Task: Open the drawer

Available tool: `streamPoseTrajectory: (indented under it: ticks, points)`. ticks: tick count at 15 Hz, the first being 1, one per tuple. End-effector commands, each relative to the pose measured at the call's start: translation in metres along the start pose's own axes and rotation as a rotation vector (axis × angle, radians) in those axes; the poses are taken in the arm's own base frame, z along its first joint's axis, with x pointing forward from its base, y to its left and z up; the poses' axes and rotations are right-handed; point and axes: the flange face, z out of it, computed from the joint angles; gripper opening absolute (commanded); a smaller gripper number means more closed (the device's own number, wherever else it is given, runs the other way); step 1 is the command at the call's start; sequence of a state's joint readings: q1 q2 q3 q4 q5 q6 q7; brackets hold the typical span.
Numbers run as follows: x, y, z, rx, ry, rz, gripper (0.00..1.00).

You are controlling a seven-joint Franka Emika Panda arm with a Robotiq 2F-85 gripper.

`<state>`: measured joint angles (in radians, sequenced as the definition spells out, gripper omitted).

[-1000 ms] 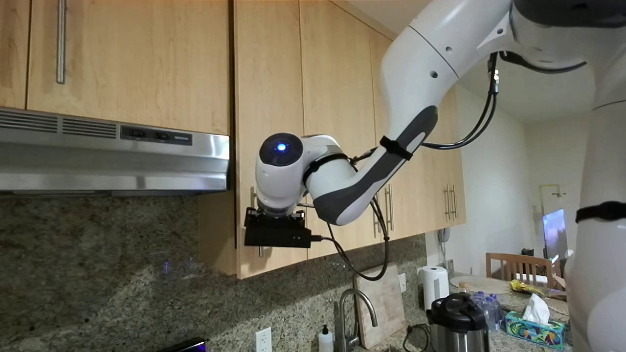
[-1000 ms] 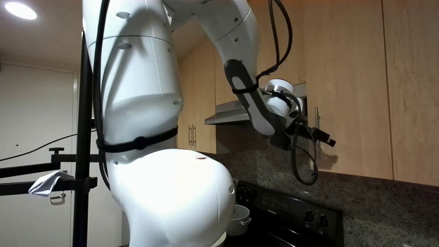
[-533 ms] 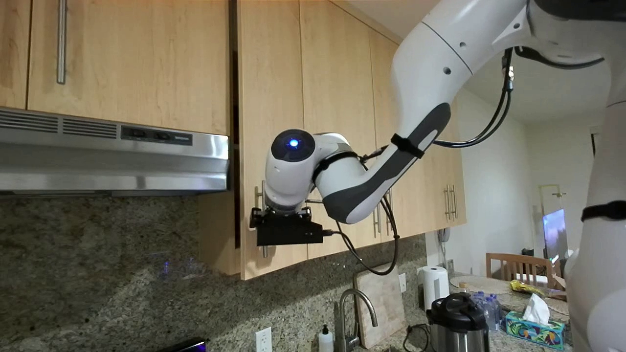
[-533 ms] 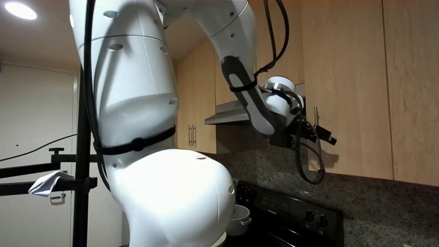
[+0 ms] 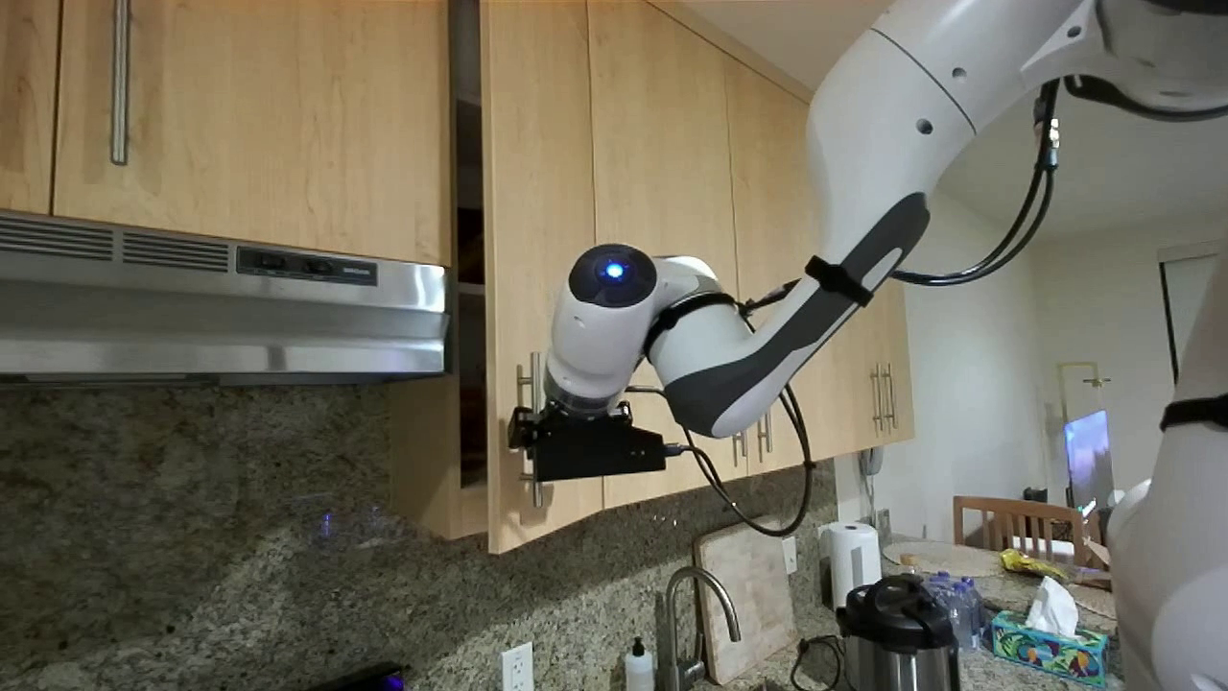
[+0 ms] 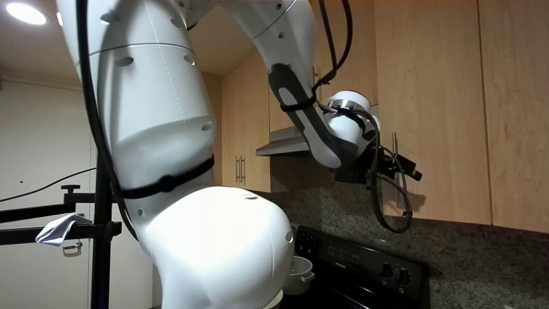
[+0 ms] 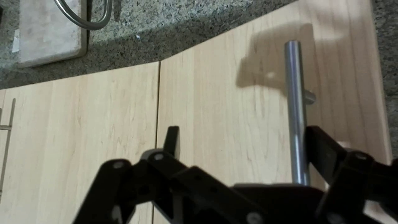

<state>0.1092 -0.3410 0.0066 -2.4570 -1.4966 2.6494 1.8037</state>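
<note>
The drawer is a tall light-wood cabinet door [image 5: 542,173], standing ajar at its left edge in an exterior view. A dark gap [image 5: 469,336] there shows shelf edges; the contents are too dark to tell. The door also shows in an exterior view [image 6: 429,86] and in the wrist view [image 7: 224,102]. Its vertical silver bar handle [image 7: 295,93] is near the bottom. My gripper [image 7: 243,137] is open around the handle. Its right finger touches the bar from the door's free-edge side; its left finger is well apart from it. The gripper hides part of the handle in both exterior views.
A steel range hood [image 5: 221,307] and a shorter wood door [image 5: 259,125] with a long handle are left of the cabinet. More cabinet doors [image 5: 662,173] adjoin on the right. Below are a faucet [image 5: 705,585], a cutting board [image 5: 748,595] and a stove [image 6: 356,262].
The cabinet door has swung outward, and the gap at its left edge has widened from a sliver. My arm and gripper have moved right along with the handle in an exterior view.
</note>
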Motion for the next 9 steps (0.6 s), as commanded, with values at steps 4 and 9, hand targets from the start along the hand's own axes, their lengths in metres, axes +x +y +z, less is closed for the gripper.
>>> streamPoseTrajectory:
  ticks: [4, 9]
  points:
    - [-0.038, 0.081, -0.017, -0.053, -0.063, -0.159, 1.00]
    - [-0.066, 0.131, -0.023, -0.024, -0.133, -0.337, 1.00]
